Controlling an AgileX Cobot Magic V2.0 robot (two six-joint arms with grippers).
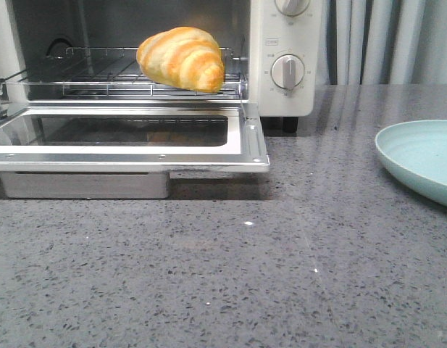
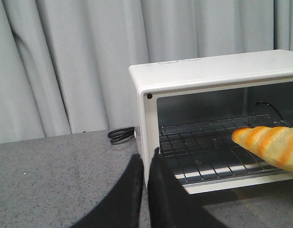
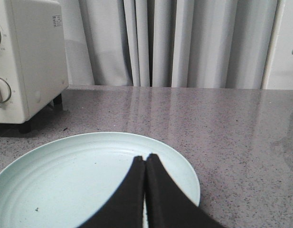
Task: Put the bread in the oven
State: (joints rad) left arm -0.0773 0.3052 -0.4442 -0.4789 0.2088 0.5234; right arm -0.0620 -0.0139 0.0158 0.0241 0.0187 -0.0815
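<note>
The bread [image 1: 181, 58], a golden striped croissant, lies on the wire rack [image 1: 78, 72] inside the white oven [image 1: 288, 43], near the rack's front right. The oven door [image 1: 129, 156] hangs open and flat. In the left wrist view the bread [image 2: 274, 145] shows at the edge of the open oven [image 2: 212, 71]. My left gripper [image 2: 146, 159] is shut and holds nothing, hovering near the oven's front left corner. My right gripper [image 3: 146, 157] is shut and empty above a plate. Neither gripper appears in the front view.
A pale blue-green plate [image 1: 422, 156] sits at the right of the grey stone counter [image 1: 245, 275]; it lies bare under my right gripper [image 3: 65, 180]. A black power cord [image 2: 121, 135] lies behind the oven. Grey curtains [image 3: 184, 42] close off the back.
</note>
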